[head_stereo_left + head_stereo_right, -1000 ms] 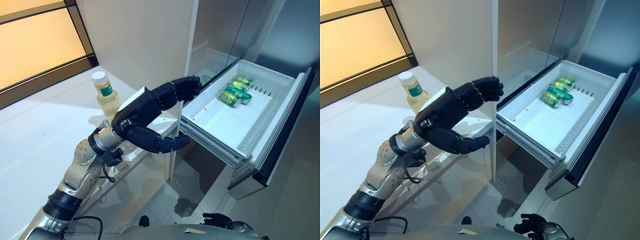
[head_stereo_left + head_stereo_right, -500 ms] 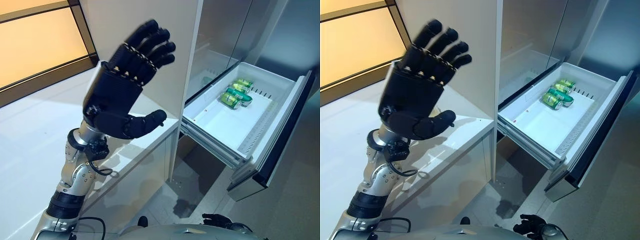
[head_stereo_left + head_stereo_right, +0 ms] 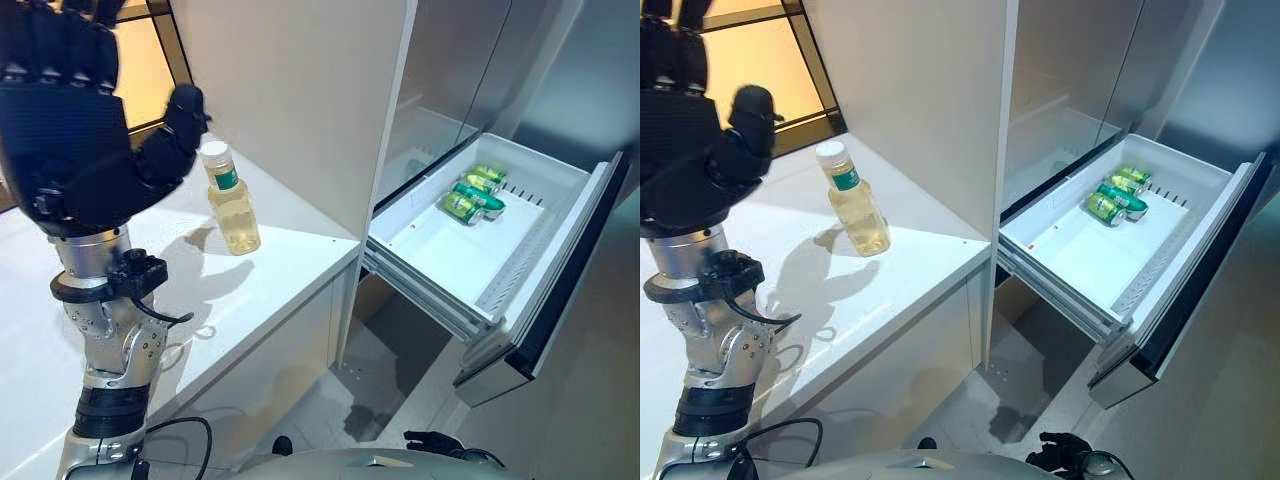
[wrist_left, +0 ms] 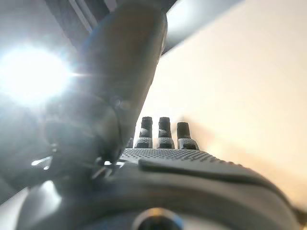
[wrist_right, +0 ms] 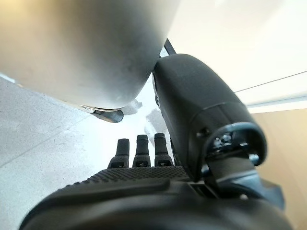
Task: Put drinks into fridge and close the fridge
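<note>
A clear bottle of yellowish drink with a white cap and green label stands upright on the white counter. My left hand is raised high to the left of it, open, back toward the camera, holding nothing; its straight fingers show in the left wrist view. The fridge drawer is pulled out at the right, with four green cans lying at its far end. My right hand hangs low at the bottom edge, its fingers straight and empty.
A tall white cabinet panel stands between the counter and the fridge. The drawer's dark front juts out to the right over the grey floor. Grey fridge doors rise above the drawer. A window lies behind the counter.
My left hand has swung up and to the left, away from the drawer's edge, uncovering the bottle on the counter. The view has shifted slightly. The bottle, cans and drawer stay put.
</note>
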Tool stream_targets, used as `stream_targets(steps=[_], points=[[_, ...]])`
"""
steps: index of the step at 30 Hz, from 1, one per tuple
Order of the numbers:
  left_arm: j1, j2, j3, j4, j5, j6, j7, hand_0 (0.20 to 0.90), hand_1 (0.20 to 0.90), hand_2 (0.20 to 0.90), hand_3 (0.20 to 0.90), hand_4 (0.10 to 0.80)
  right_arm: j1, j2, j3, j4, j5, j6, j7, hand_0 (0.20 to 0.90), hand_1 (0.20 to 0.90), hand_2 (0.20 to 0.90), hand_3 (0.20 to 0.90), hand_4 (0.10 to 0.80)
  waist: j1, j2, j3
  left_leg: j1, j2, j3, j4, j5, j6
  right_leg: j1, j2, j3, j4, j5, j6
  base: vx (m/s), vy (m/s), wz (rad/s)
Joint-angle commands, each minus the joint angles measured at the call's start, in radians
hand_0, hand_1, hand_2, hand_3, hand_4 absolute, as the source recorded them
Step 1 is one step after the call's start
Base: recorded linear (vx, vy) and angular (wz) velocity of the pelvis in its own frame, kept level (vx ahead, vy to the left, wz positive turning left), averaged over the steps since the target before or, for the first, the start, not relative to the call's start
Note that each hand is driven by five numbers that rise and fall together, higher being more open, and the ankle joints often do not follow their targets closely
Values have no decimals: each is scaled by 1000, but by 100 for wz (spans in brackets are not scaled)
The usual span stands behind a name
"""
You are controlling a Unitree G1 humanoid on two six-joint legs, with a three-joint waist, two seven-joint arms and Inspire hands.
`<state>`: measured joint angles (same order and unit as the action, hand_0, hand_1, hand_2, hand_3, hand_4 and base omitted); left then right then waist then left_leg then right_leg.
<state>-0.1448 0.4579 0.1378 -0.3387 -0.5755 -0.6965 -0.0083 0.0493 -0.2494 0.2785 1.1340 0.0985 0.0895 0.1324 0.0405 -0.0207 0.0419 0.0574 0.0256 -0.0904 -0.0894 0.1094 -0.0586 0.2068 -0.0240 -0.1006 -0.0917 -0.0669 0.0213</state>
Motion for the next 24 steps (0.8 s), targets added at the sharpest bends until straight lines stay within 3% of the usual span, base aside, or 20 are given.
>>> stream_targets(steps=[1, 4, 14, 24], points=[[-12, 64, 95, 34, 180, -34, 197, 900, 900, 900, 900, 800, 34, 5, -2, -13, -1, 17, 3, 900, 900, 900, 900, 800, 9, -11, -17, 49, -96, -9, 2, -160, 68, -76, 17, -10, 5, 41, 29, 0, 0, 0], [31, 78, 108, 85, 300, 61, 297, 900, 900, 900, 900, 800, 34, -2, -8, -30, -3, 35, 7, 900, 900, 900, 900, 800, 16, -8, -14, 50, -95, -12, 2, -158, 67, -73, 16, -13, 6, 40, 28, 22, 5, 9], [99, 116, 94, 177, 373, 284, 256, 900, 900, 900, 900, 800, 16, -23, -39, -22, 1, 50, 23, 900, 900, 900, 900, 800, 27, 6, -5, 52, -95, -14, 2, -151, 65, -69, 14, -17, 7, 41, 31, 8, 3, 6], [112, 140, 97, 217, 321, 363, 237, 900, 900, 900, 900, 800, 15, -30, -48, -13, -2, 50, 30, 900, 900, 900, 900, 800, 26, 13, -3, 55, -93, -11, 2, -147, 64, -67, 14, -16, 6, 42, 34, 0, 0, 0]])
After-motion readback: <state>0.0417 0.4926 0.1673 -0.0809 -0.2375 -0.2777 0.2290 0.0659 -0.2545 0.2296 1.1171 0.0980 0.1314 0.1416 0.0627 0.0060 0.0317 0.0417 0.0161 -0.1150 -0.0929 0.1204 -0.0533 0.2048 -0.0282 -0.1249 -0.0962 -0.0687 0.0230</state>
